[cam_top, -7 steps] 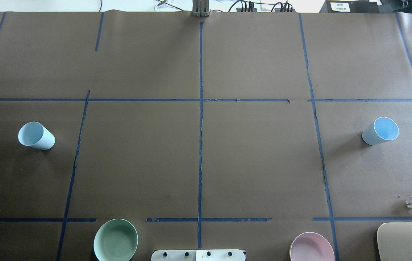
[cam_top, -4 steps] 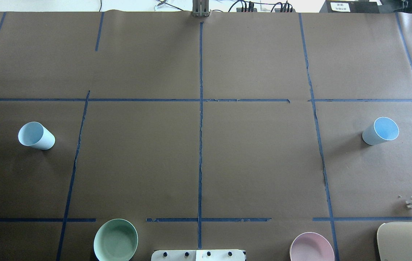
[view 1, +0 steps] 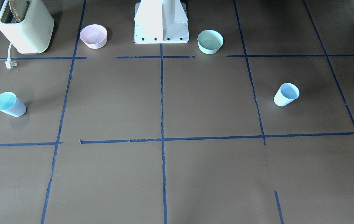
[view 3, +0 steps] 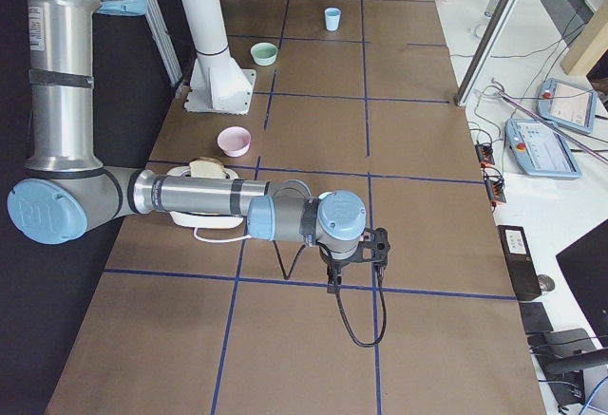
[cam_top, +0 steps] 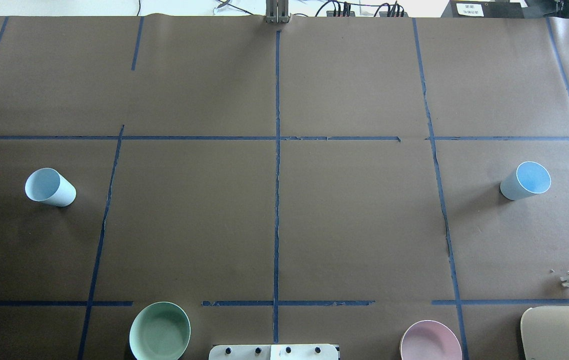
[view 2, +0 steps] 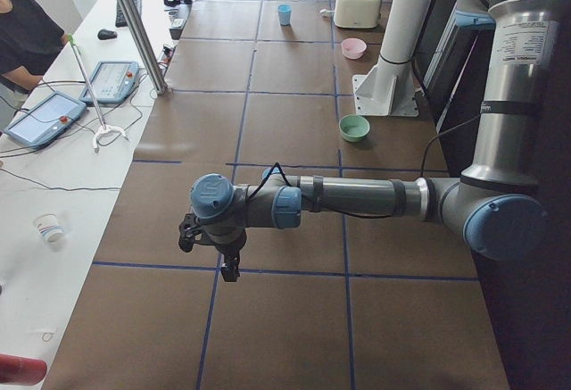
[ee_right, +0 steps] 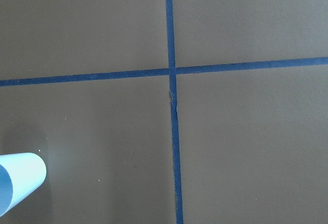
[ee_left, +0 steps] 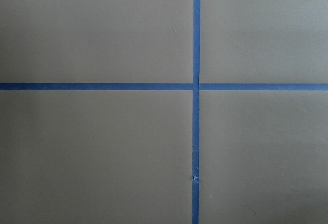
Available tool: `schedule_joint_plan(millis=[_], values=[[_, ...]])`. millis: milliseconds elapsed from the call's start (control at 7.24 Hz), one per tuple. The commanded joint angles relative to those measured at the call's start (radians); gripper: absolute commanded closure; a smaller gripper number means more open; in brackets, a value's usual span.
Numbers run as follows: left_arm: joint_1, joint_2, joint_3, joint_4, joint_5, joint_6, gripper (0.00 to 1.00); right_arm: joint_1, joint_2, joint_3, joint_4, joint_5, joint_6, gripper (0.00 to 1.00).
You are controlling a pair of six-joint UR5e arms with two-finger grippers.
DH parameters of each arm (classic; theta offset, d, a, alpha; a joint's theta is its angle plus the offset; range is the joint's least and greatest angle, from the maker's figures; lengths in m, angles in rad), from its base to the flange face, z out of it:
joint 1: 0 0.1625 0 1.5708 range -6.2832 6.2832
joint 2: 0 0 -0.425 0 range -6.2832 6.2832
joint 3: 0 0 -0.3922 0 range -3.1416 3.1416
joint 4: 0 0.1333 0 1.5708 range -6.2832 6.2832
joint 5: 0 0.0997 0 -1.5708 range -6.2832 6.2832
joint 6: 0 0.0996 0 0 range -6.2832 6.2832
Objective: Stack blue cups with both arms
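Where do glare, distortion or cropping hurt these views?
Front-facing view: the white pedestal is blown out, its surface detail lost. Overhead view: the left blue cup and right blue cup look tipped outward, likely wide-angle perspective; their shadows are soft. Right wrist view: a blue cup is cut off by the lower-left corner. Left wrist view: only tape lines, evenly lit.

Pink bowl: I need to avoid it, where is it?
In the overhead view the pink bowl sits at the near edge, robot's right, between the white pedestal base and the toaster.
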Motion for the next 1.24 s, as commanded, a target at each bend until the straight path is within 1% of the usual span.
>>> schedule_joint_plan(millis=[0, 138, 276, 414, 553, 691, 829, 967, 1105], values=[[0.0, 0.001, -0.001, -0.007, 0.001, 0.002, 0.0, 0.0, 0.0, -0.001, 0.0, 0.0, 0.0, 0.0], [0.0, 0.001, -0.003, -0.007, -0.001, 0.002, 0.0, 0.0, 0.0, 0.001, 0.0, -0.001, 0.0, 0.0], [0.0, 0.001, -0.03, -0.004, -0.001, -0.013, 0.0, 0.0, 0.003, 0.002, 0.0, -0.003, 0.002, 0.0], [0.011, 0.004, -0.1, -0.004, -0.002, -0.071, 0.0, 0.0, 0.004, 0.004, 0.0, -0.001, 0.005, 0.0], [0.102, 0.024, -0.213, -0.004, 0.002, -0.216, 0.0, 0.0, 0.004, 0.01, 0.0, 0.002, 0.006, 0.0], [0.22, 0.045, -0.324, -0.006, 0.008, -0.395, 0.0, 0.0, 0.004, 0.01, 0.0, -0.001, 0.012, 0.0], [0.326, 0.045, -0.398, -0.013, 0.011, -0.595, 0.0, -0.002, 0.004, 0.009, 0.0, -0.004, 0.011, 0.0], [0.423, 0.048, -0.391, -0.109, 0.063, -0.719, 0.0, -0.003, 0.004, 0.007, 0.0, -0.004, 0.011, 0.0], [0.492, 0.079, -0.377, -0.216, 0.132, -0.819, 0.0, -0.003, 0.004, 0.007, 0.0, -0.004, 0.011, 0.0]])
